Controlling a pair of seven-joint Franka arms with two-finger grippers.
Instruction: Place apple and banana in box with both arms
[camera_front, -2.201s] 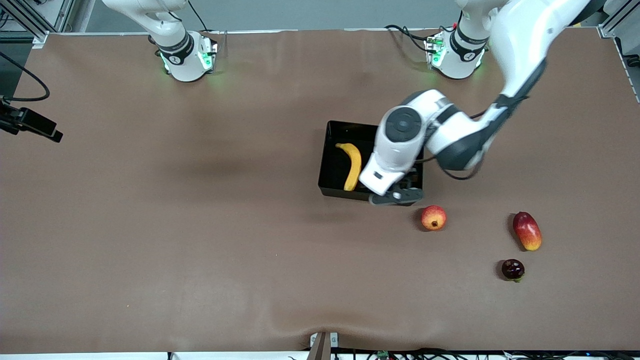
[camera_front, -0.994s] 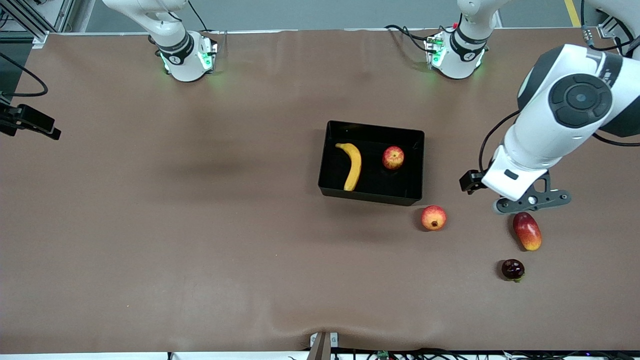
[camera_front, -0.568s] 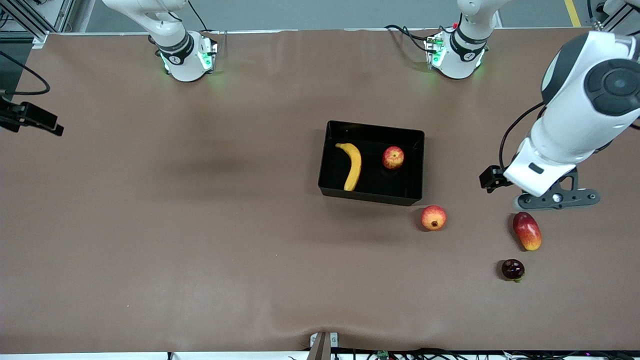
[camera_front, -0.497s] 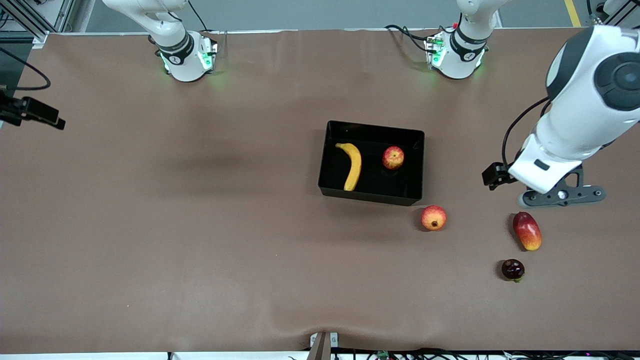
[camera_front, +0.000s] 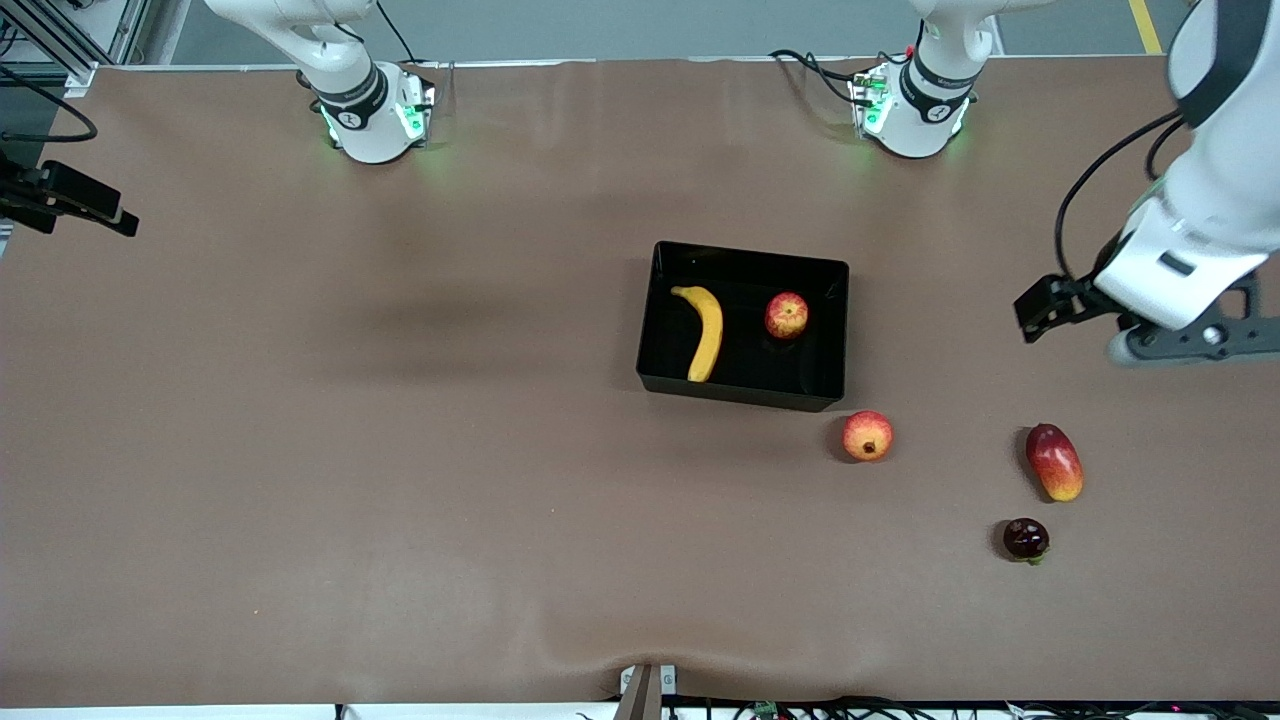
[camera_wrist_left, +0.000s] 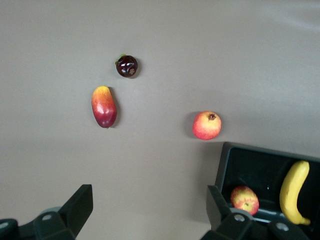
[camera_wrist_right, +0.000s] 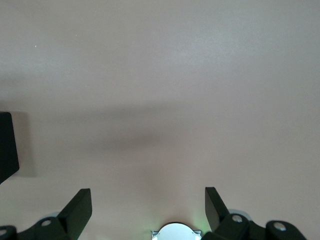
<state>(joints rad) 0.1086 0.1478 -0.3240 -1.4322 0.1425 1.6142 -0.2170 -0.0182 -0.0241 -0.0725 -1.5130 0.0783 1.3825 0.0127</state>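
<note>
Two fruits lie in the black box (camera_front: 745, 390): the banana (camera_front: 704, 331) toward the right arm's end, the apple (camera_front: 786, 315) beside it. Since a moment ago the left gripper (camera_wrist_left: 145, 212) has pulled away from the box and hangs over bare table at the left arm's end, jaws wide, holding nothing. A pomegranate (camera_front: 867, 436) sits at the box's five o'clock; a dark mangosteen (camera_front: 1025, 539) lies nearest the front camera. The right gripper (camera_wrist_right: 147, 210) waits over bare table, jaws spread and empty.
</note>
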